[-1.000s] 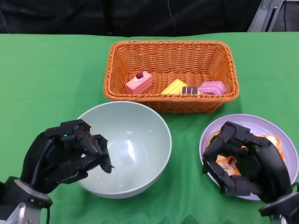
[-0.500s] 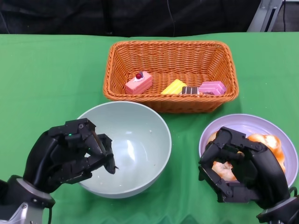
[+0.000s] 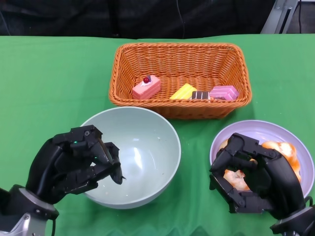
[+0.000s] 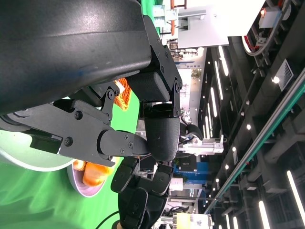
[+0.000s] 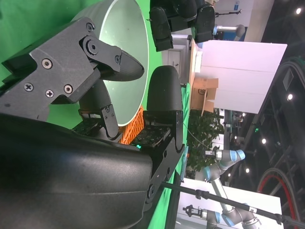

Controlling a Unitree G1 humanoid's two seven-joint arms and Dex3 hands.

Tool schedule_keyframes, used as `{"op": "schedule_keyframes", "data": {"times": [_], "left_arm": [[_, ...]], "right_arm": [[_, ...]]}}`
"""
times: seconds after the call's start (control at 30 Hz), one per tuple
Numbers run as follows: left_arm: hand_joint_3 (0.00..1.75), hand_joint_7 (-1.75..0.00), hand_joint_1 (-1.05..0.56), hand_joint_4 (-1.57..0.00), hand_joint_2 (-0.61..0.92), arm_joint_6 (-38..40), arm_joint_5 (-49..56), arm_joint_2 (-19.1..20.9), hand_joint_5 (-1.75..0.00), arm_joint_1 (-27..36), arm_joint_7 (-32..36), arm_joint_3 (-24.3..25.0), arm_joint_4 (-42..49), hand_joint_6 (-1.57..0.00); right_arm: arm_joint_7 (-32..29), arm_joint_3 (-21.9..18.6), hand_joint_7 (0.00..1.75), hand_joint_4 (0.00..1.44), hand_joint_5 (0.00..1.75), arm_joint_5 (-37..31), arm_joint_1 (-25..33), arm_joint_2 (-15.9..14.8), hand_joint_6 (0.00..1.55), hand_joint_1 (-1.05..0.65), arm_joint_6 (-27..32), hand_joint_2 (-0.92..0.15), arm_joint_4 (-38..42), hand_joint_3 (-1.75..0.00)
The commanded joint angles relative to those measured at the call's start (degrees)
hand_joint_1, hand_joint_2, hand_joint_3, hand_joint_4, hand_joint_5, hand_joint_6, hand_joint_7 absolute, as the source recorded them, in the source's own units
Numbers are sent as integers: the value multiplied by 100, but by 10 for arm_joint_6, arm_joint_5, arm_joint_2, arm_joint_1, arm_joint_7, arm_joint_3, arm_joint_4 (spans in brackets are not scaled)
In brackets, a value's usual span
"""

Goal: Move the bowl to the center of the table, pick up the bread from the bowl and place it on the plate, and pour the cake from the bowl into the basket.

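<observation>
One pale green bowl [image 3: 133, 157], one lilac plate [image 3: 261, 129], one wicker basket [image 3: 180, 78] and four cake pieces stand on the green worktop [image 3: 49, 83]. The bowl, glossy and empty inside, sits at 6 o'clock of the basket; the plate lies at the bowl's 3 o'clock, holding orange-brown bread [image 3: 283, 150]. In the basket lie a pink cake with a cherry [image 3: 146, 87], a yellow wedge [image 3: 183, 91], a dark slice [image 3: 200, 95] and a pink block [image 3: 224, 92]. The left hand [image 3: 74, 164] curls at the bowl's 9 o'clock rim (whether it grips the rim I cannot tell). The right hand [image 3: 256, 174] hovers over the plate's near side, fingers curled; whether it holds bread I cannot tell.
</observation>
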Motion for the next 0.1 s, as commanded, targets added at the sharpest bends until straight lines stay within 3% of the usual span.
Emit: {"op": "schedule_keyframes", "data": {"times": [0.03, 0.1], "left_arm": [[32, -123, -16, -81, 92, -3, 3, 5, -150, 0, -4, 3, 11, -91], [32, -123, -16, -82, 92, -6, 7, 5, -151, 1, 0, 2, 9, -91]], "right_arm": [[3, -5, 137, 75, 162, 9, -1, -5, 66, -14, 1, -48, -2, -99], [2, -6, 136, 75, 162, 9, -1, -4, 66, -14, 3, -48, -4, -100]]}}
